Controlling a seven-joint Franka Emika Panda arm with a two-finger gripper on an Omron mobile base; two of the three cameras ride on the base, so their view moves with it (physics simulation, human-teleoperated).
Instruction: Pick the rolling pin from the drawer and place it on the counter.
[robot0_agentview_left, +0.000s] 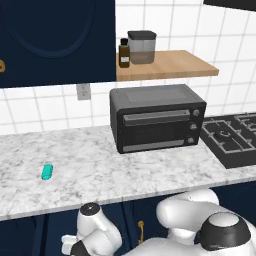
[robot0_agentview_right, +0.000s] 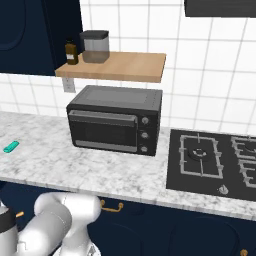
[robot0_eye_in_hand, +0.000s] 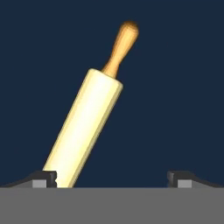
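Rolling pin (robot0_eye_in_hand: 85, 127): pale cream barrel, orange-tan handle, lying slanted on the dark navy drawer (robot0_eye_in_hand: 175, 87) floor, its near end by one fingertip (robot0_eye_in_hand: 43, 178). Gripper (robot0_eye_in_hand: 112, 179) spread wide, holding nothing. White marble counter (robot0_agentview_left: 125, 175) carries a black toaster oven (robot0_agentview_left: 157, 117), teal capsule (robot0_agentview_left: 47, 172) about midway between its front and back edges, cooktop (robot0_agentview_right: 215, 160) at the right end.

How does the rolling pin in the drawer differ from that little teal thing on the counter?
The rolling pin is a long pale cream cylinder with an orange-tan handle; the teal capsule is short, stubby and one colour throughout. The rolling pin lies on the dark navy drawer floor, while the capsule sits on the white marble counter. Both are rounded, lying on their sides, and untouched.
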